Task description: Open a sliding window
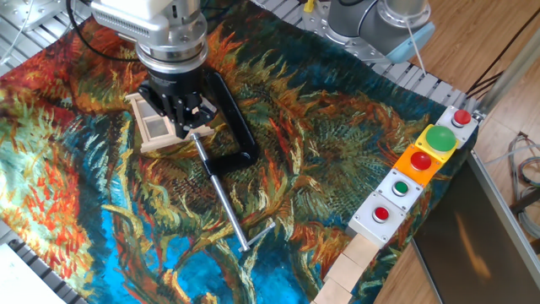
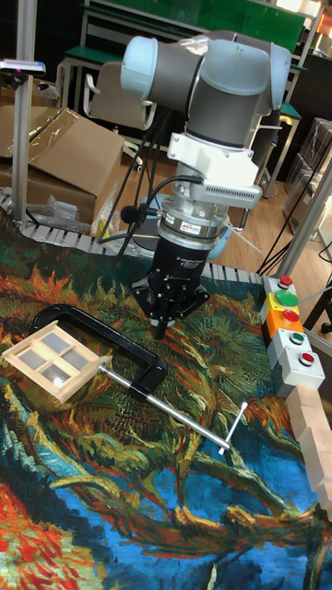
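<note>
Tabletop (image 1: 337,152) was covered by a painted cloth in orange, teal and blue. Workshop background in the tall fixed view: cardboard boxes (image 2: 55,161), a chair, green shelving.

Sliding window (image 2: 53,358) lay flat on the cloth at the left, light wood, four panes. In the fixed view it (image 1: 153,127) sat partly under the hand. A black clamp (image 2: 111,346) wrapped round its far and right sides, touching or just beside the frame; can't tell which. The clamp's metal rod (image 2: 175,415) ran away from the window toward the tabletop's middle, ending in a small cross handle (image 2: 233,428).

Hand (image 2: 162,327) pointed straight down, fingers drawn together to a narrow tip, so it read as closed, with nothing seen between them. In the tall fixed view the tip hung above the cloth just beyond the clamp, apart from the window. In the fixed view the hand (image 1: 187,125) overlapped the window's right edge; contact unclear from that angle.

Button boxes (image 1: 418,173) lined the right edge: red, green, red, green, red. Pale wooden blocks (image 1: 350,266) sat next to them at the near end.
</note>
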Robot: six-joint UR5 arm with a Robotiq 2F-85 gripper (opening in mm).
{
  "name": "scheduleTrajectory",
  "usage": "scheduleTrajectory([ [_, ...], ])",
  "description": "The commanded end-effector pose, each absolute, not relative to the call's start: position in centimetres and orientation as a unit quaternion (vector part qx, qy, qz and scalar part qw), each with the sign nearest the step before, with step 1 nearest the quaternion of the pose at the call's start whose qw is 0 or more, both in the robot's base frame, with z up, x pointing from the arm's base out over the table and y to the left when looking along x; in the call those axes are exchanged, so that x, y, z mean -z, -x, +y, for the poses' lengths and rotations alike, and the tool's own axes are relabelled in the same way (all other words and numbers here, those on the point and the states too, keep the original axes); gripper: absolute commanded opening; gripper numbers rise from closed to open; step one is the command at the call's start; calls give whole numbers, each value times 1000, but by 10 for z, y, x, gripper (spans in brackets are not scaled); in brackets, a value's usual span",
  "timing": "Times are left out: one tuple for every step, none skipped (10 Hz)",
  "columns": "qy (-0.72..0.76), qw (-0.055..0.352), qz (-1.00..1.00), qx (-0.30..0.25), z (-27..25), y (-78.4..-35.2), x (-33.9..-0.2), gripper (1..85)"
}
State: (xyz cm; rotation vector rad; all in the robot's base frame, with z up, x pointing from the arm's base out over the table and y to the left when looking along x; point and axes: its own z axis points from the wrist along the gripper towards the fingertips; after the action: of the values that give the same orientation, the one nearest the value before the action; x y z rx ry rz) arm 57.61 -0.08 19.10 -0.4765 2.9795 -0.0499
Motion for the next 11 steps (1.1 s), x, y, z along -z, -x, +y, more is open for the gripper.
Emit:
scheduleTrajectory([
  [191,53,980,13,-5,-562,-193,13],
  [199,54,978,15,-7,-558,-193,13],
  [225,76,971,39,-15,-572,-194,13],
  [224,81,970,47,-19,-575,-195,13],
  [216,77,972,44,-18,-572,-195,13],
  [205,72,975,47,-21,-570,-195,13],
  [194,75,977,40,-18,-571,-194,13],
  [189,78,978,36,-16,-572,-195,13],
  [198,77,976,41,-17,-570,-192,13],
  [215,69,973,43,-33,-561,-188,13],
  [238,61,968,56,-58,-552,-183,13],
])
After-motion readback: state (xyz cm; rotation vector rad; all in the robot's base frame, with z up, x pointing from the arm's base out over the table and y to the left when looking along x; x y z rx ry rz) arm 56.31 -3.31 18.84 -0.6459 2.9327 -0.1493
